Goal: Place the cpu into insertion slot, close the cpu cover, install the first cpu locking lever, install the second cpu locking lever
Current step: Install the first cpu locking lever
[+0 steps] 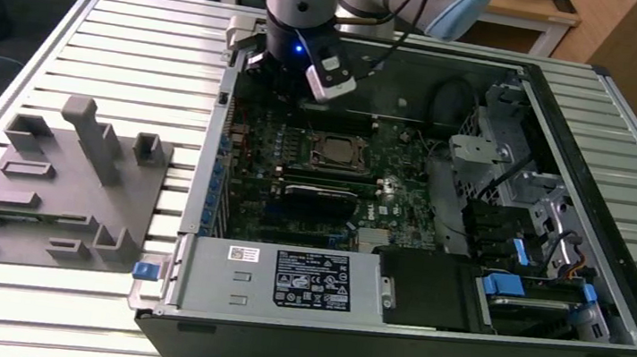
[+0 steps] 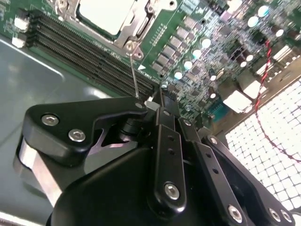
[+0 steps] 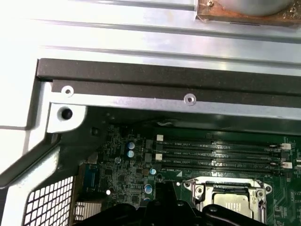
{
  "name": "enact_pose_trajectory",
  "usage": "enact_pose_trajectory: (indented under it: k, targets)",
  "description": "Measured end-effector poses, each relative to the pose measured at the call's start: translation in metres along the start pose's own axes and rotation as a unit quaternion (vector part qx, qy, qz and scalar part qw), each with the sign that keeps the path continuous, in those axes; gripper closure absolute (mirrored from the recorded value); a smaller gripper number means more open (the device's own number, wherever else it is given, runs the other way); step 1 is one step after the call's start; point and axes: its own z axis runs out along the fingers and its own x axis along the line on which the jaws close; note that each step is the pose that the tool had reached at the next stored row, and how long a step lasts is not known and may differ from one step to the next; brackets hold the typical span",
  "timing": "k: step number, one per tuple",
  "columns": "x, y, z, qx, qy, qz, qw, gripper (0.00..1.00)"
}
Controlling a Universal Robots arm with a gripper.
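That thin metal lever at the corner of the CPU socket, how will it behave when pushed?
Likely springy: the lever is a thin wire rod. It would probably pivot, not slide, since one end sits at the socket frame. Being slim and smooth, it may slip sideways.

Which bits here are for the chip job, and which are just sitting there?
For the job:
gripper
cpu
cpu cover

Just sitting there:
grey holder block
memory slots
labelled metal box
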Motion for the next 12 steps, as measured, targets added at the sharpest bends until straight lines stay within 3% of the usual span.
enact_pose_trajectory:
  k: [4,8,12]
  targets:
    - [0.0012,0.0,0.0,-0.0143,-0.0015,0.0,0.9999,0.9]
    - [0.0016,0.0,-0.0001,-0.0321,-0.0026,0.001,0.9995,0.9]
    - [0.0003,0.0,0.0,-0.0324,-0.0026,0.001,0.9995,0.9]
